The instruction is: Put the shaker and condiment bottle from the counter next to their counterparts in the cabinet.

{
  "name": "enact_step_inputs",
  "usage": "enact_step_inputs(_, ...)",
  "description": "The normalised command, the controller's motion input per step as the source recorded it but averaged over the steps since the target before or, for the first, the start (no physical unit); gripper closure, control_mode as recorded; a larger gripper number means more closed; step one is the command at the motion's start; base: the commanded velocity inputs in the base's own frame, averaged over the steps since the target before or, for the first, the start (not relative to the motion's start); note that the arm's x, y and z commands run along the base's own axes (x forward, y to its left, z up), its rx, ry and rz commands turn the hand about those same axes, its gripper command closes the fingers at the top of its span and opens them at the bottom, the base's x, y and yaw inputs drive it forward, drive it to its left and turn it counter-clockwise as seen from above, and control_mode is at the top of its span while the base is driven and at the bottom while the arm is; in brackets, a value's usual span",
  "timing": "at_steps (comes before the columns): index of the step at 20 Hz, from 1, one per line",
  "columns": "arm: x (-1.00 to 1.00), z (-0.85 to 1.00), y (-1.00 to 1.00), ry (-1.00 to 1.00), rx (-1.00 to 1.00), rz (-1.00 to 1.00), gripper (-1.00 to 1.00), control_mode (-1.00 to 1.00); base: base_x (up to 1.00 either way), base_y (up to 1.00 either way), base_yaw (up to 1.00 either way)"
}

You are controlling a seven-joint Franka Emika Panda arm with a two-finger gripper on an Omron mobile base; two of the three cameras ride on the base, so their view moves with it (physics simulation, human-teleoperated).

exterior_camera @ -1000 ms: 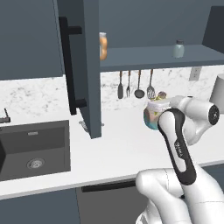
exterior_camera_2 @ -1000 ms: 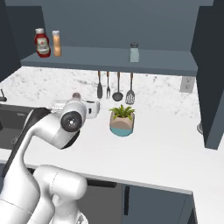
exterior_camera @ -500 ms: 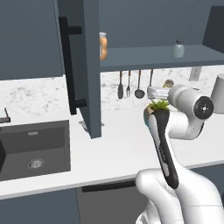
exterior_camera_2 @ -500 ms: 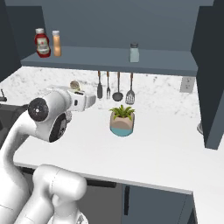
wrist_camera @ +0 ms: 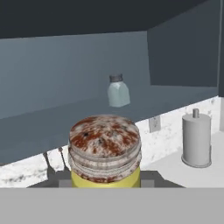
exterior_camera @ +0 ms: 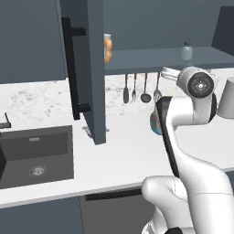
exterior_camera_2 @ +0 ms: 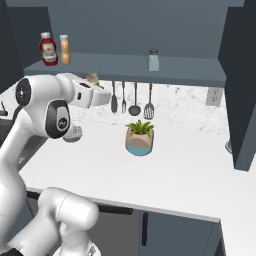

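Across the lower half of both base views:
Counter (exterior_camera_2: 190, 170): long white speckled worktop; dark sink (exterior_camera: 36, 155) at lower left of the left base view.
Cabinet (exterior_camera: 87, 68): slate-blue door with black bar handle stands open, upper centre-left of the left base view; shelf (exterior_camera_2: 190, 72) runs across the upper part of the right base view.
Arm: raised, hand level with the hanging utensils (exterior_camera_2: 131, 97), centre-left in the right base view.
Gripper (exterior_camera_2: 96, 91): jaws clenched on the shaker.
Shaker (wrist_camera: 105, 153): lower centre of the hand view, yellow body, mottled brown cap facing the camera; held off the counter, below shelf height.
Potted plant (exterior_camera_2: 139, 137): on the counter, centre of the right base view.
Red bottle (exterior_camera_2: 48, 48): shelf, upper left of the right base view.
Condiment bottle (exterior_camera_2: 64, 49): orange, just beside the red bottle, to its right.
Pale shaker (exterior_camera_2: 153, 60): grey-green, on the shelf, well apart from those two.
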Motion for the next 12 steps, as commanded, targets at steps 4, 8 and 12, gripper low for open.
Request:
enact_step_inputs(4, 0.0, 0.48, -0.47, 0.04, 0.04, -0.15, 1.0, -1.0, 0.0, 0.0, 0.0)
enact_step_inputs(8, 0.05, -0.01, 0.1, -0.01, -0.09, 0.0, 1.0, -1.0, 0.0, 0.0, 0.0)
enact_step_inputs(12, 0.35, 0.19, -0.02, 0.01, -0.01, 0.0, 1.0, -1.0, 0.0, 0.0, 0.0)
